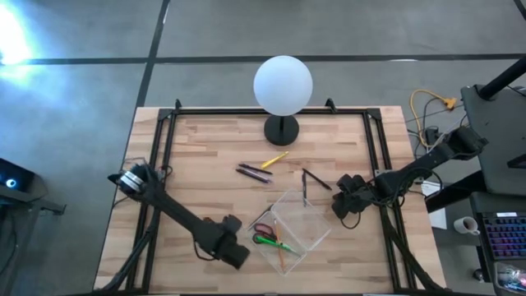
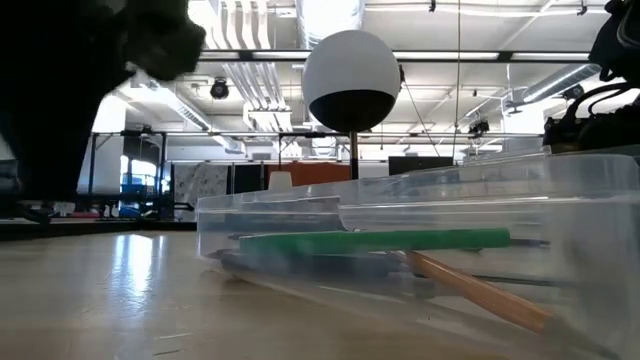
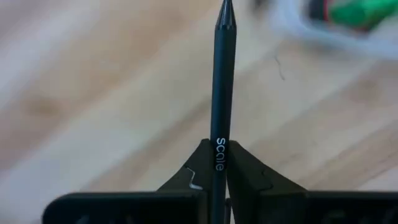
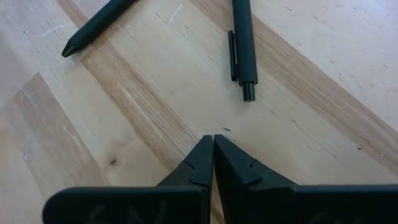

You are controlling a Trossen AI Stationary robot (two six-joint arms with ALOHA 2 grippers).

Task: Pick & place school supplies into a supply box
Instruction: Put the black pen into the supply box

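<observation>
The left claw (image 3: 219,177) is clamped on a dark pen (image 3: 222,87), which sticks straight out past its tips; from above this claw sits just beside the box (image 1: 297,226), at its near-left end. The right claw (image 4: 213,149) is pressed shut on nothing, just off the box's far-right side, with two more dark pens (image 4: 244,46) lying on the bench (image 1: 205,156) ahead of it.

Inside the box already lie the scissors (image 1: 264,230), the green marker (image 2: 375,239) and a wooden pencil (image 2: 478,291). Beyond the box, toward the lamp (image 1: 283,86), a yellow pencil (image 1: 275,159) and a pair of dark pens (image 1: 254,172) wait on the bench.

So I judge the job roughly a third to half done: three items boxed, one pen in hand and about to go in, and six items left outside the box, the right arm's two pens among them.
</observation>
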